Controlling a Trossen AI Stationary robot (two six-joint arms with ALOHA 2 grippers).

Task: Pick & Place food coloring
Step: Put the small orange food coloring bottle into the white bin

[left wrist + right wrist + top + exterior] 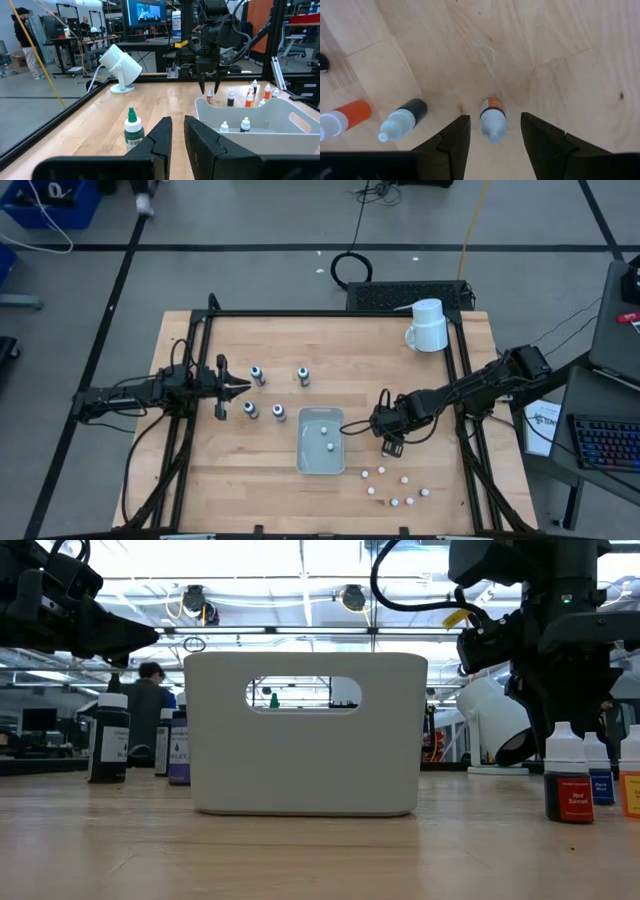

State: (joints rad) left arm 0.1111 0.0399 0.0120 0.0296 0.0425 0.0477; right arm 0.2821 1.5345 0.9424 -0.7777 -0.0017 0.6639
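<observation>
The food coloring is a set of tiny dropper bottles. Several white-capped ones (394, 485) stand on the table right of the white bin (320, 460), and a few (331, 446) sit inside it. Four dark-capped ones (279, 412) stand to its left. My right gripper (491, 131) is open and points down. Its fingers stand on either side of a white-capped bottle with an orange-red label (492, 119) without touching it. In the left wrist view it (212, 90) hangs just above that bottle (210, 97). My left gripper (177, 134), slightly open, hovers level by a green-capped bottle (133, 128).
A white lamp stands near the table's far right corner. Two more bottles (400, 120) stand beside my right gripper. A black frame (300, 314) runs round the table. The room beyond holds desks, screens and people (22, 35).
</observation>
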